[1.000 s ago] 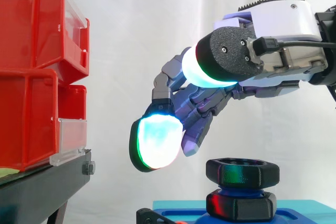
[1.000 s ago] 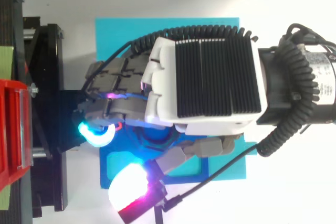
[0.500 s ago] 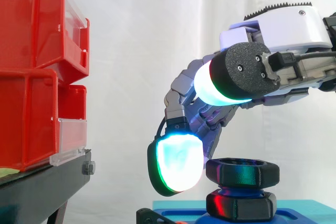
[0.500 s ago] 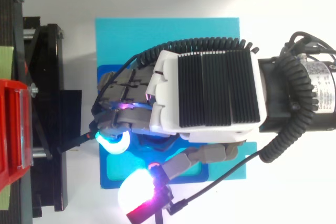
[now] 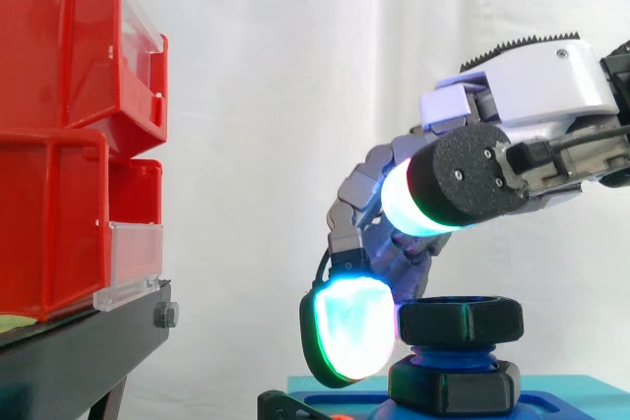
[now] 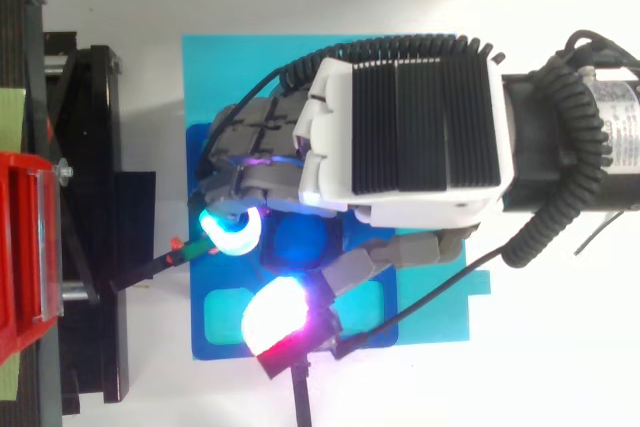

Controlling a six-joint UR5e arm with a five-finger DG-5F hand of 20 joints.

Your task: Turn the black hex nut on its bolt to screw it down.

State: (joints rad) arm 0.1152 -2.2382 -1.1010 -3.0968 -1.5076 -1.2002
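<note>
The black hex nut [image 5: 461, 320] sits high on a blue bolt [image 6: 297, 239], above a second black nut [image 5: 455, 386] at the bolt's foot. The bolt stands on a blue fixture [image 6: 225, 332]. My hand [image 6: 400, 137] reaches in from the right and hangs over the bolt, fingers curled down round the nut. One cyan-green fingertip [image 5: 349, 327] rests against the nut's left flank. The thumb pad [image 5: 433, 199] glows white and sits higher, on the near side of the nut [image 6: 275, 312].
Red bins [image 5: 69, 135] are stacked on a black stand [image 5: 79, 351] at the left, close to the fixture. A cyan mat [image 6: 220, 67] lies under the fixture. A thin black rod [image 6: 150, 269] runs from the stand towards the fixture.
The hand has moved right and down. Its fingertip went from hanging left of and above the nut to lying against the nut's left side, and the thumb swung in closer.
</note>
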